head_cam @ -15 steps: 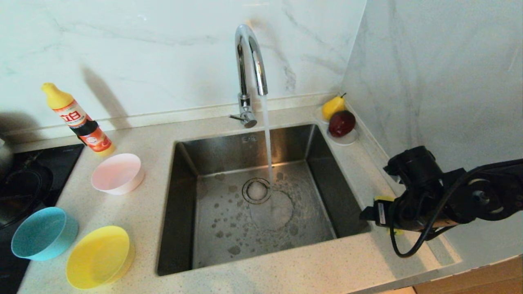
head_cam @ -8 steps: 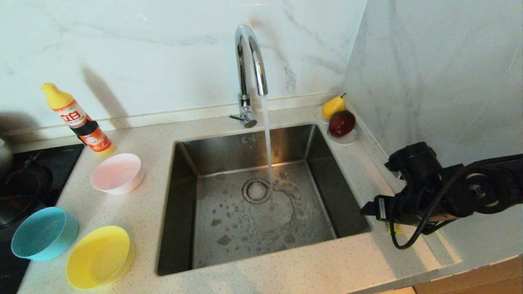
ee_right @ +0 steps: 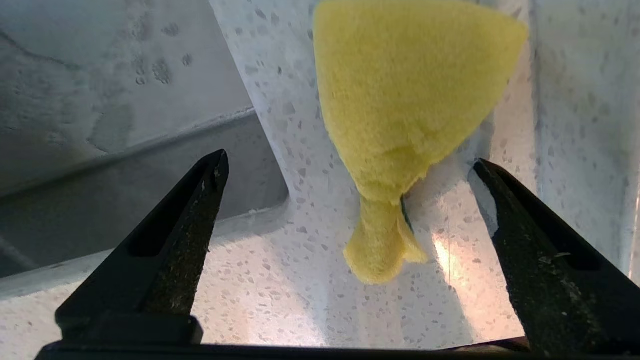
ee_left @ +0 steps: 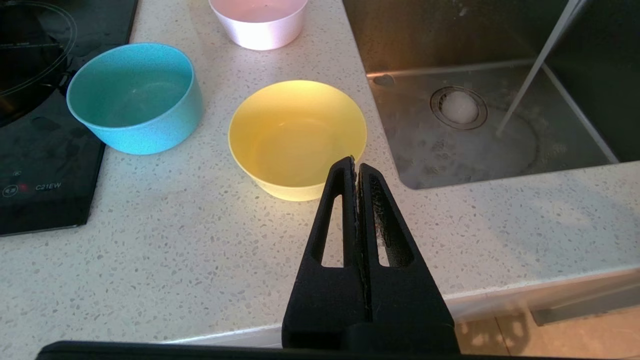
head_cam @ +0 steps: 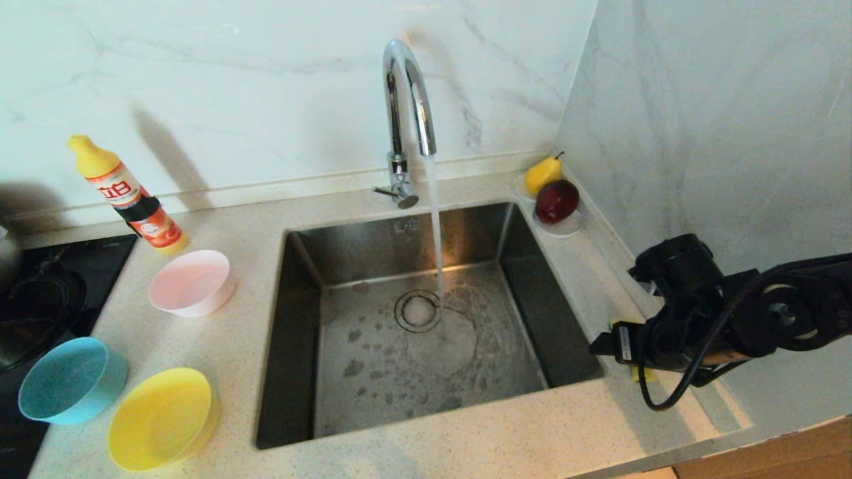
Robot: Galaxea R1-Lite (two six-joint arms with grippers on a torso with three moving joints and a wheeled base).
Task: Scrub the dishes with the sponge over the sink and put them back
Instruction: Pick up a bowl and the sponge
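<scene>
Head view showed a large square stainless-steel sink [head_cam: 426, 319] set in a speckled pale stone counter [head_cam: 546, 432], with a tall curved chrome tap [head_cam: 406, 113] at its twelve o'clock side running a thin stream of water [head_cam: 436, 233] down beside the round strainer drain [head_cam: 418, 310]. At nine o'clock from the sink stood three small round plastic bowls, apart from one another: a pale pink bowl [head_cam: 192, 283] nearest the wall, a light blue bowl [head_cam: 72, 380] by the black cooktop [head_cam: 40, 299], and a yellow bowl [head_cam: 162, 419] nearest the counter's front edge. An orange-and-yellow detergent bottle [head_cam: 126, 196] leaned at eleven o'clock from the pink bowl. At the sink's two o'clock corner a small white saucer [head_cam: 562, 227] bore a yellow pear [head_cam: 542, 174] and a dark red fruit [head_cam: 557, 201].

The right gripper [ee_right: 345, 200] was low over the counter at three o'clock from the sink, its black fingers [ee_right: 175, 235] spread wide on either side of a small yellow foam sponge [ee_right: 400, 110] with a thin green edge. The sponge lay crumpled on the counter between basin rim and wall, touched by neither finger. From the head camera only a sliver of it showed beneath the arm.

The left gripper [ee_left: 356, 167] was parked before the counter's front edge, tips pressed together and empty, pointing toward the yellow bowl.
</scene>
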